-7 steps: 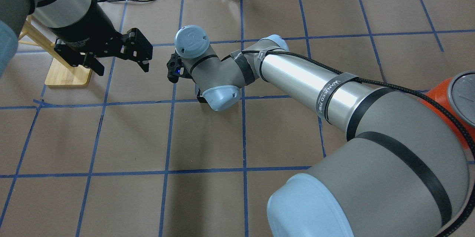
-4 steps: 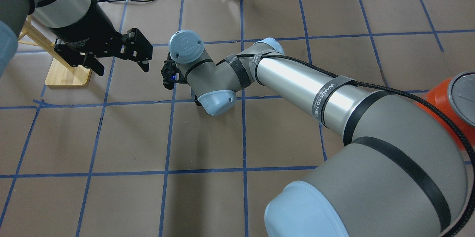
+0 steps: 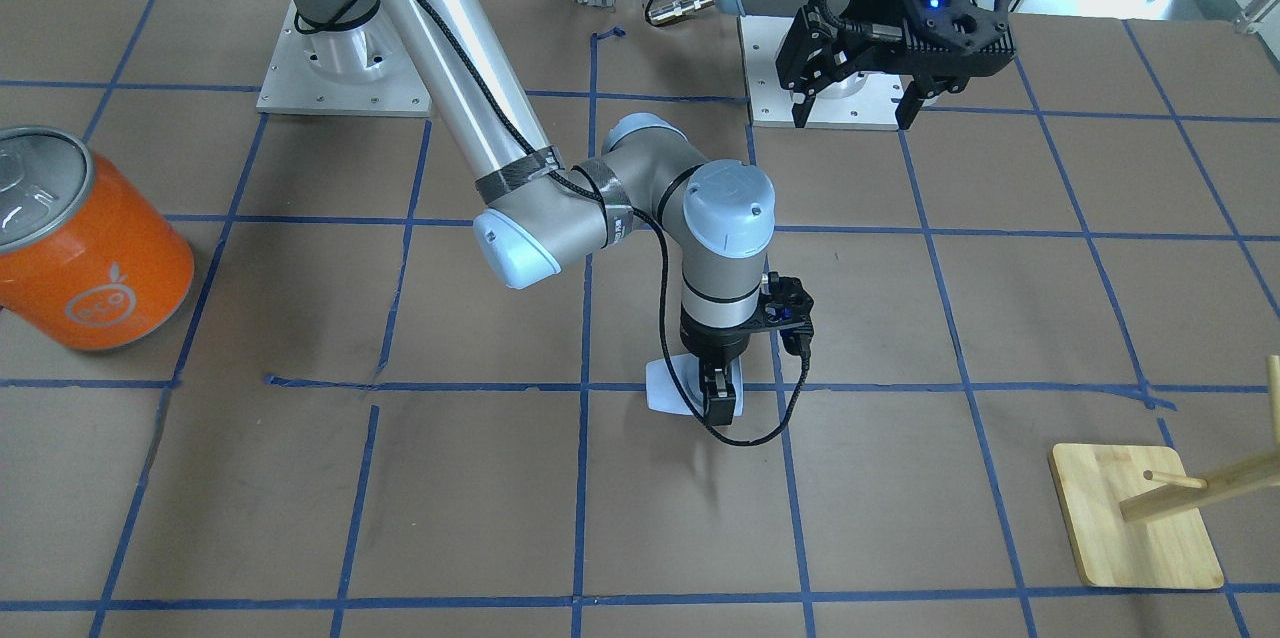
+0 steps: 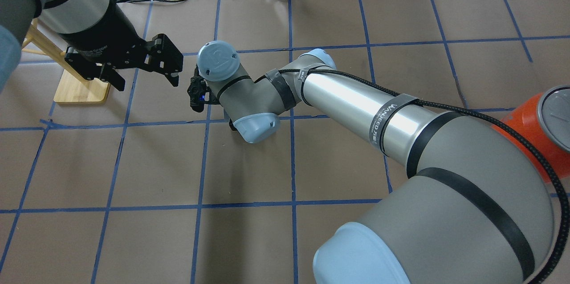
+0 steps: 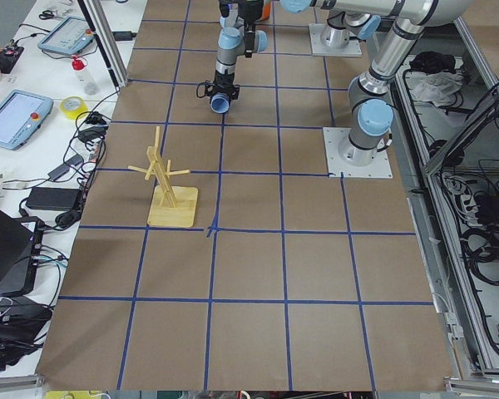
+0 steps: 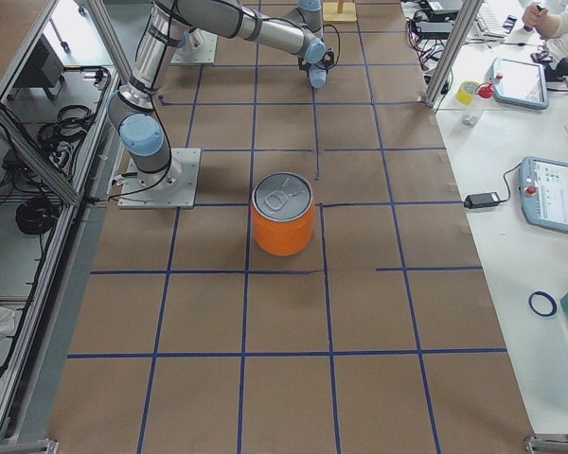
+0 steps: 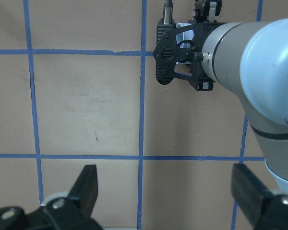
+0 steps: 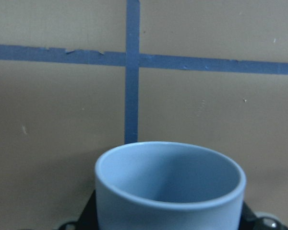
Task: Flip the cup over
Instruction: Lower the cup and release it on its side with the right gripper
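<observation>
The cup (image 3: 666,386) is a small pale blue-white tumbler held low over the brown table near its middle. My right gripper (image 3: 720,404) points down and is shut on it. In the right wrist view the cup (image 8: 169,186) fills the bottom, its bluish open mouth turned toward the camera, between the dark fingers. It also shows in the exterior left view (image 5: 220,101). My left gripper (image 3: 855,103) hangs open and empty above the table, apart from the cup, its fingers (image 7: 86,184) spread wide. In the overhead view the right wrist hides the cup.
A big orange can (image 3: 85,248) with a silver lid stands at the table's end on my right side. A wooden peg stand (image 3: 1135,528) on a bamboo base stands at the far left side, beside my left gripper (image 4: 147,80). Blue tape lines grid the table.
My right wrist has moved leftward in the overhead view, closer to my left gripper. The left arm has not moved.
</observation>
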Controlling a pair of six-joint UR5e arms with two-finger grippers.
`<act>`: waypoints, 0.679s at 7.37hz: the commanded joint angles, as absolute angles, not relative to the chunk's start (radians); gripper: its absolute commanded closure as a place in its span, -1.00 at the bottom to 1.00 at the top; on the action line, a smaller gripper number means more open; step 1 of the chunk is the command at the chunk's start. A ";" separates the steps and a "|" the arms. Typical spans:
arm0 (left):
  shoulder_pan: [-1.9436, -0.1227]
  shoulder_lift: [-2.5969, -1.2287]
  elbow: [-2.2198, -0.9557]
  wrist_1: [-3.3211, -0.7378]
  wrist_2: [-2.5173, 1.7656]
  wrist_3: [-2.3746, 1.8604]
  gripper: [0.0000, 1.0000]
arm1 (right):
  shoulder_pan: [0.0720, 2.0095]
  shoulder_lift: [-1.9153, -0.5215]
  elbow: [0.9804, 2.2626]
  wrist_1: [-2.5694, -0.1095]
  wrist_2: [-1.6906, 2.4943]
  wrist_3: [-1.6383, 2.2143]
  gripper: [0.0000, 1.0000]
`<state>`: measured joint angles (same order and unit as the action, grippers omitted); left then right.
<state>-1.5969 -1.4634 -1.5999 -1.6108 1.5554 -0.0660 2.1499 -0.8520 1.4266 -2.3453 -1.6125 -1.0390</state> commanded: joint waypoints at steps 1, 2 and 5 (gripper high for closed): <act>-1.597 -1.463 -1.600 -1.611 1.555 -0.066 -1.00 | 2.151 -0.848 1.427 -2.362 -1.612 -1.061 0.29; -1.597 -1.463 -1.600 -1.611 1.555 -0.066 -1.00 | 2.151 -0.842 1.427 -2.365 -1.612 -1.063 0.14; -1.595 -1.463 -1.600 -1.611 1.555 -0.066 -1.00 | 2.151 -0.833 1.419 -2.367 -1.611 -1.062 -0.49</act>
<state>-1.5966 -1.4634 -1.5999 -1.6117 1.5558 -0.0660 2.1506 -0.8355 1.4242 -2.3663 -1.6109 -1.0628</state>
